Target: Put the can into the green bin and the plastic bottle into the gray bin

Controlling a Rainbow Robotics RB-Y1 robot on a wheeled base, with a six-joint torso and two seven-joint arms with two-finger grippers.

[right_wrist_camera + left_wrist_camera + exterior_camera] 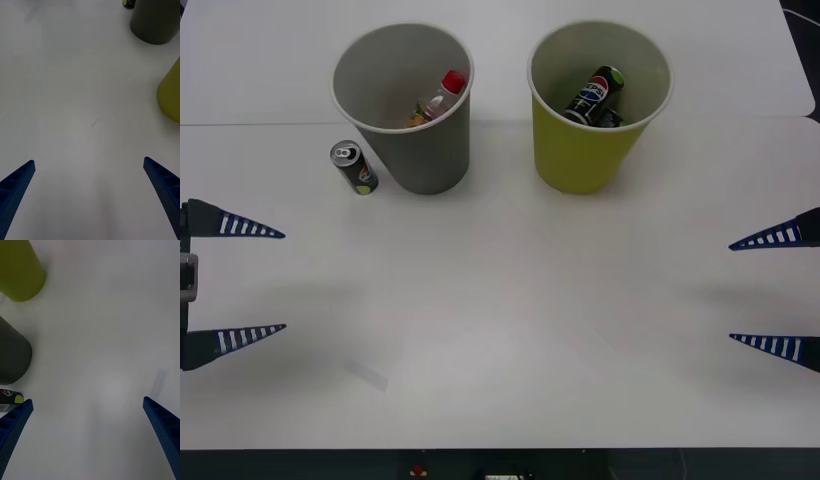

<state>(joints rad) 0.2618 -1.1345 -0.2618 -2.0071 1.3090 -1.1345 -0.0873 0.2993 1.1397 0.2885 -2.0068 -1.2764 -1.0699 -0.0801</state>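
Bins stand side by side at the far half of the white table [510, 330]: the gray bin [420, 140] toward eleven o'clock from the table's middle, the green bin [585, 150] toward one o'clock, well apart from each other. Inside the gray bin lies the plastic bottle [437, 100], tilted, its red cap resting high against the inner wall at the bin's three o'clock side. Inside the green bin a dark can [598, 95] leans with its lime-green spot uppermost, near the wall at three o'clock.

A second can, the can [354, 167] of the task, stands upright on the table just beside the gray bin, at the bin's eight o'clock, silver top and pull tab facing up.

The left gripper [240, 283] hovers at the table's nine o'clock edge, its blue ribbed fingers spread wide and holding nothing. In the left wrist view the gray bin's wall [13, 356], the green bin [18, 272] and a sliver of the can [11, 396] appear ahead of the fingers [15, 423].

The right gripper [775, 290] hovers at the three o'clock edge, likewise spread wide and empty. The right wrist view shows the gray bin [155, 20], the green bin [170, 93] and bare table between the fingers [163, 183].
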